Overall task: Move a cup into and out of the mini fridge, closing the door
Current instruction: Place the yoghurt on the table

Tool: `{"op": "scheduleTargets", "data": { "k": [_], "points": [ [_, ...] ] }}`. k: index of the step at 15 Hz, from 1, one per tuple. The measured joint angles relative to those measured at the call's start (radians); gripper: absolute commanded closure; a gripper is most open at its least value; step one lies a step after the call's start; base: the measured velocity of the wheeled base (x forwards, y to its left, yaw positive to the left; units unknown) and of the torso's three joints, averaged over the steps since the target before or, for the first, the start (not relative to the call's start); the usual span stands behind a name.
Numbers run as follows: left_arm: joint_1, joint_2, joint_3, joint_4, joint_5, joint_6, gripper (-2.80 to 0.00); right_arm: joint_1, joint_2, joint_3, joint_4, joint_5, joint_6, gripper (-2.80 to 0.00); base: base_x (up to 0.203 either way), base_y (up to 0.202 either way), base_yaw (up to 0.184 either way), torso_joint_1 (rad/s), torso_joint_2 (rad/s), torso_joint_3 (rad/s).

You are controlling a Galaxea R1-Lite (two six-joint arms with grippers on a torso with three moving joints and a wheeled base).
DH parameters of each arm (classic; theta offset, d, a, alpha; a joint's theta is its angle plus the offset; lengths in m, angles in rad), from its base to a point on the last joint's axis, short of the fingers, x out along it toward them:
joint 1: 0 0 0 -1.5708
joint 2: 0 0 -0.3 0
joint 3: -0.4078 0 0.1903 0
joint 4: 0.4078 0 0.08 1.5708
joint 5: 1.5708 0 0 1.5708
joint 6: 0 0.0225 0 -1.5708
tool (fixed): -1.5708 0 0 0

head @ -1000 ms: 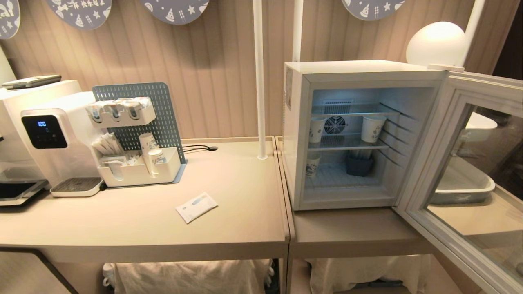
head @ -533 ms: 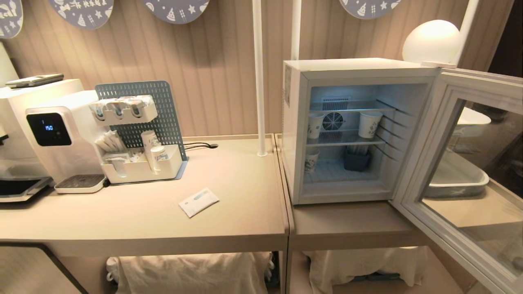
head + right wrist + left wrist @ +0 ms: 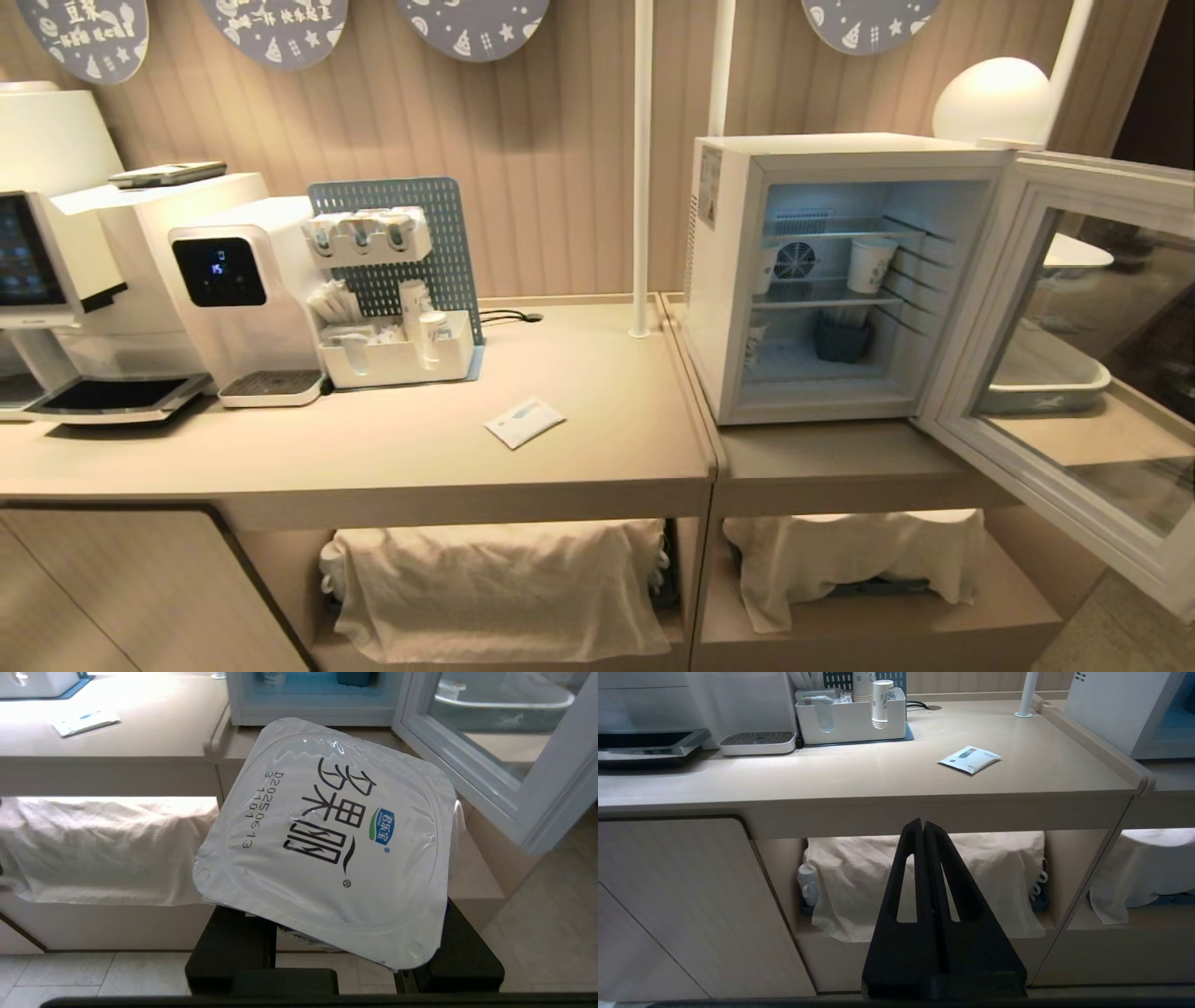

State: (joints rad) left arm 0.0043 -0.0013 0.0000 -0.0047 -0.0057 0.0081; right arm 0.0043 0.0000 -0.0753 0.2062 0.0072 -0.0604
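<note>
The cup (image 3: 327, 835), a small white pot whose flat lid bears dark printed marks, sits tilted between the black fingers (image 3: 233, 947) of my right gripper (image 3: 345, 947), which is shut on it, low in front of the counter. The pot's body is hidden under the lid. Ahead stands the mini fridge (image 3: 728, 280) (image 3: 308, 716), lit inside, with its glass door (image 3: 990, 308) (image 3: 551, 784) swung wide open to the right. My left gripper (image 3: 923, 826) is shut on nothing, level with the counter's front edge. Neither arm shows in the head view.
Inside the fridge are patterned paper cups (image 3: 870, 264) and a dark blue box (image 3: 842, 341). The counter holds a white packet (image 3: 525, 422), a water dispenser (image 3: 243, 299) and a cup organiser (image 3: 397, 359). Cloth-covered bundles (image 3: 495, 588) fill the shelves below. A white pole (image 3: 640, 168) stands left of the fridge.
The whole head view has shifted: the counter and fridge look farther off and sit further right, with more of the lower shelves in view. Nothing on the counter has moved.
</note>
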Motion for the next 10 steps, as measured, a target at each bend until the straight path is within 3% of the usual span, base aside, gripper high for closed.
{"op": "scheduleTargets", "data": {
  "k": [3,10],
  "points": [
    [0.0,0.0,0.0,0.002,-0.001,0.007,0.0,0.001,0.0,0.0,0.0,0.0,0.0,0.0,-0.004,0.131,0.001,0.002,0.01,0.001],
    [-0.002,0.0,0.0,0.0,0.0,0.004,0.0,0.0,0.0,0.0,0.0,0.0,-0.001,0.0,0.0,0.189,0.0,0.003,0.0,0.001]
  ]
}}
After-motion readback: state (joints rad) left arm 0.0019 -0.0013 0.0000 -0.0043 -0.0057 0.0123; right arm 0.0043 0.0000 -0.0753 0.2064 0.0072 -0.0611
